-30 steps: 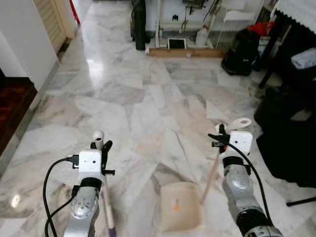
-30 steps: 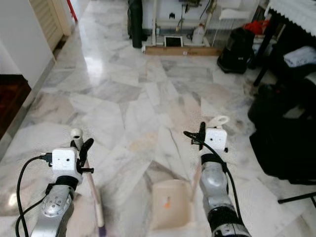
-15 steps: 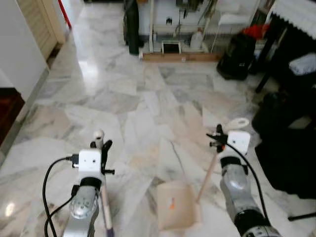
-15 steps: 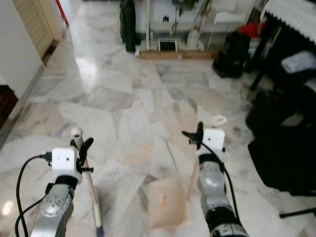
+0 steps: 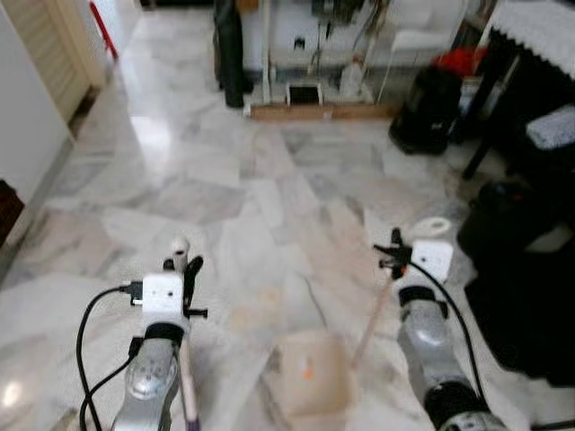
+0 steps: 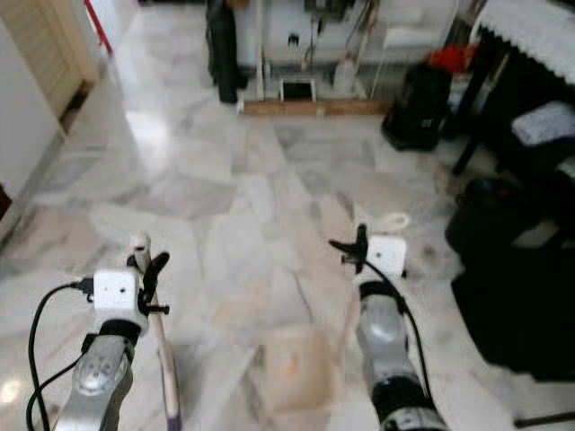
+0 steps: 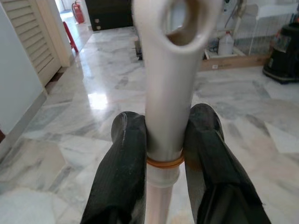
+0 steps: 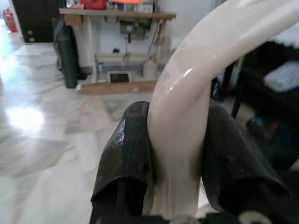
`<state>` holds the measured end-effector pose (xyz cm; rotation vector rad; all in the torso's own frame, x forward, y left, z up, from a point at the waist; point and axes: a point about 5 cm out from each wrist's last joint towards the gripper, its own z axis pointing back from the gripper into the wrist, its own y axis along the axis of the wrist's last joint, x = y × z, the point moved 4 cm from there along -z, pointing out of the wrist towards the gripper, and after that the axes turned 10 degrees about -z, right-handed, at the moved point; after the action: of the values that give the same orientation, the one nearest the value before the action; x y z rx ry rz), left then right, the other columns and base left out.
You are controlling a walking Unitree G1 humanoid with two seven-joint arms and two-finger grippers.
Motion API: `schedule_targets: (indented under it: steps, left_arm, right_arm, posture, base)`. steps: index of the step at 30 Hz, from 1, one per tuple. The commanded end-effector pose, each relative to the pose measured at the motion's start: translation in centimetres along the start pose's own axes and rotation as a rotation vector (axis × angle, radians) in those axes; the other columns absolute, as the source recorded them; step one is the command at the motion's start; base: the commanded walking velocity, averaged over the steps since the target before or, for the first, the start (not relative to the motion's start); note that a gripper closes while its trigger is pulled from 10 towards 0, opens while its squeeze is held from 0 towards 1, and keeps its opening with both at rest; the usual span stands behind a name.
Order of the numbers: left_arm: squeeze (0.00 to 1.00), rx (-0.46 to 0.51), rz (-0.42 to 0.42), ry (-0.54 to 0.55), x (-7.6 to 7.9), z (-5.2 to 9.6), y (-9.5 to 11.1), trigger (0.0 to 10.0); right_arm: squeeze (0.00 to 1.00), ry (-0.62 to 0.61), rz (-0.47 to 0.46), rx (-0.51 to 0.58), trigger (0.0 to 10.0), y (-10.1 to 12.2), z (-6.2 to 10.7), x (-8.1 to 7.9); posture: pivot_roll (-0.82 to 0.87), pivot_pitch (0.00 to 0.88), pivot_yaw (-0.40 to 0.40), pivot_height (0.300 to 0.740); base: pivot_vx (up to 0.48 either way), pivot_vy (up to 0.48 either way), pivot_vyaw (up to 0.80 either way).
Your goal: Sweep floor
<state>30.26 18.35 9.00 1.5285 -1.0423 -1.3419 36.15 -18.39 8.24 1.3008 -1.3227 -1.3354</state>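
Note:
My left gripper [image 5: 186, 272] is shut on a pale broom handle [image 5: 180, 248], which runs down beside the arm toward the floor. In the left wrist view the black fingers [image 7: 124, 154] press both sides of that handle [image 7: 167, 70]. My right gripper [image 5: 393, 252] is shut on the cream dustpan handle [image 5: 374, 316], whose looped top [image 5: 434, 226] sticks out above the wrist. In the right wrist view the fingers [image 8: 128, 154] clamp the curved handle [image 8: 184, 116]. The beige dustpan [image 5: 310, 370] rests on the marble floor between my arms, with a small orange speck in it.
Black bags [image 5: 530, 296] crowd the right side below a dark table with a white cloth [image 5: 539, 36]. A workbench [image 5: 314, 45], a wooden plank [image 5: 314, 111] and a black bag [image 5: 431, 108] stand at the back. A louvred door [image 5: 63, 45] is on the left. Marble floor [image 5: 252, 180] stretches ahead.
The whole scene has slid down and turned blurry, so the camera has moved forward. Both grippers keep their hold, and the dustpan stays between the arms.

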Motion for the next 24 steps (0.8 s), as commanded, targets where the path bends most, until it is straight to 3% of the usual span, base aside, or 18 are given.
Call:
schedule_targets:
  steps: [1, 24]
  left_arm:
    - [0.00, 0.038, 0.004, 0.014, -0.41, -0.17, 0.81, 10.0]
    - [0.00, 0.041, 0.007, 0.010, -0.27, -0.24, 0.88, 10.0]
  right_arm:
    - [0.00, 0.028, -0.034, 0.042, 10.0, 0.96, -0.38, -1.37]
    - [0.00, 0.028, -0.043, 0.026, 10.0, 0.73, -0.43, -1.42]
  posture:
    - [0.11, 0.062, -0.035, 0.740]
    - [0.11, 0.062, -0.034, 0.740]
  base:
    - [0.386, 0.000, 0.00]
    - [0.386, 0.000, 0.00]
